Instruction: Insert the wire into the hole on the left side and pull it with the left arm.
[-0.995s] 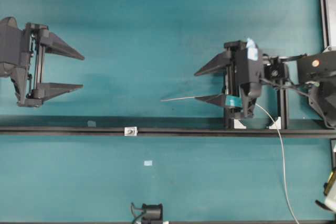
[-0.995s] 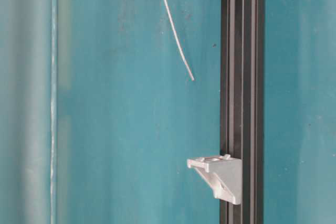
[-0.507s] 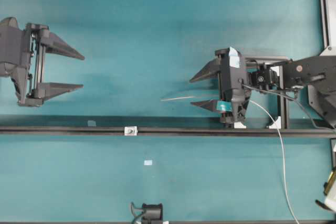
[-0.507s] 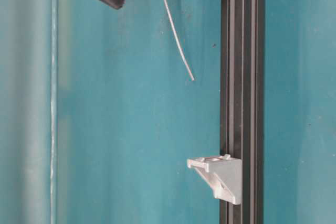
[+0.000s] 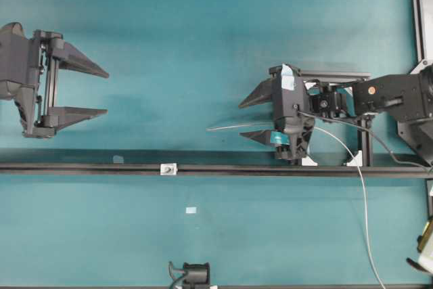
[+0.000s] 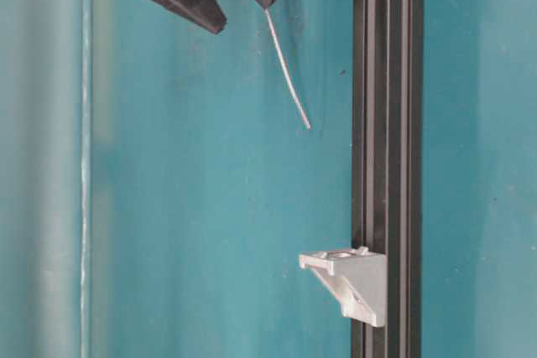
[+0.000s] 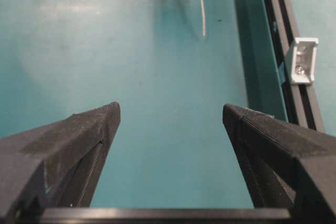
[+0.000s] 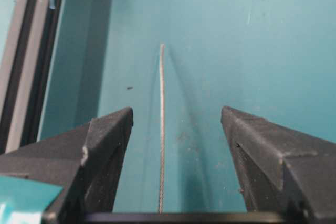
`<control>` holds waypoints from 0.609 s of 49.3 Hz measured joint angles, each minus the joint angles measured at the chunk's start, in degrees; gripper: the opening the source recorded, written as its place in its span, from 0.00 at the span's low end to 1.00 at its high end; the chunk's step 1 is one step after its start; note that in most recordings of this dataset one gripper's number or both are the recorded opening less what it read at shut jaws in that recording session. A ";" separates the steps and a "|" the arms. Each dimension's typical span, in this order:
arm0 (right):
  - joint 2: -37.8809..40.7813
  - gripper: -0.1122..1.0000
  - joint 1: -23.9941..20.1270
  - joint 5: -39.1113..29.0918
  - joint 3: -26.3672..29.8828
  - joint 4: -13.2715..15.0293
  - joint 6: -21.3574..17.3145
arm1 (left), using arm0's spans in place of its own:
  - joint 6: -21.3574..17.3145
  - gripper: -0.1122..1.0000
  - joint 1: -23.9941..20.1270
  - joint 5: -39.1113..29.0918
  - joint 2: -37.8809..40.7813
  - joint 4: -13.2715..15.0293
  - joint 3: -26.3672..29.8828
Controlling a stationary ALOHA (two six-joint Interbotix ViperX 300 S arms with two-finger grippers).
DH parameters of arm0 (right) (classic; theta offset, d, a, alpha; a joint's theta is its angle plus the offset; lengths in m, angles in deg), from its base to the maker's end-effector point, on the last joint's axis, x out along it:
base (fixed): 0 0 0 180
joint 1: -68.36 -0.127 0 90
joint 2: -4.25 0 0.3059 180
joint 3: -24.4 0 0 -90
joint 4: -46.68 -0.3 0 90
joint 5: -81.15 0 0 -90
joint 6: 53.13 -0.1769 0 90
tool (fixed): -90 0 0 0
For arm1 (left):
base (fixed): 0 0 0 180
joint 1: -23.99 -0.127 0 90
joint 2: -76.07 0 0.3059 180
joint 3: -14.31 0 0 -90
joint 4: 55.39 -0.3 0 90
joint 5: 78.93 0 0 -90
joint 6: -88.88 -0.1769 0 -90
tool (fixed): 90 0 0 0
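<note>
The thin silver wire (image 5: 230, 126) lies on the teal table, its free tip pointing left, its tail curving away to the lower right. My right gripper (image 5: 241, 120), marked with pale blue tape, is open and straddles the wire. In the right wrist view the wire (image 8: 161, 129) runs between the fingers of that gripper (image 8: 176, 110), nearer the left finger (image 8: 107, 145) and touching neither. The hole is in the small white block (image 5: 168, 168) on the black rail, left of and below the wire tip. My left gripper (image 5: 107, 92) hangs open and empty at the far left. The left wrist view, past the gripper (image 7: 170, 107), shows the wire (image 7: 202, 9) and the block (image 7: 302, 60).
A black rail (image 5: 81, 167) crosses the table from left to right, and a black frame bar (image 5: 416, 11) runs down the right edge. White corner brackets (image 5: 308, 161) sit under the right arm. A small pale patch (image 5: 191, 210) and a black fixture (image 5: 195, 274) lie near the front edge.
My right gripper has moved left along the wire, and its open fingers have come around the wire. The wire and the left gripper have not moved.
</note>
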 measured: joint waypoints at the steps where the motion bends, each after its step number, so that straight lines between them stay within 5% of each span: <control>1: 0.18 0.79 0.00 -0.09 0.09 -0.09 0.00 | 0.00 0.71 0.00 0.00 0.18 -0.09 0.00; 30: 1.85 0.78 1.32 -0.09 0.70 -0.18 -0.09 | 0.09 0.71 0.00 0.26 6.42 -0.09 1.49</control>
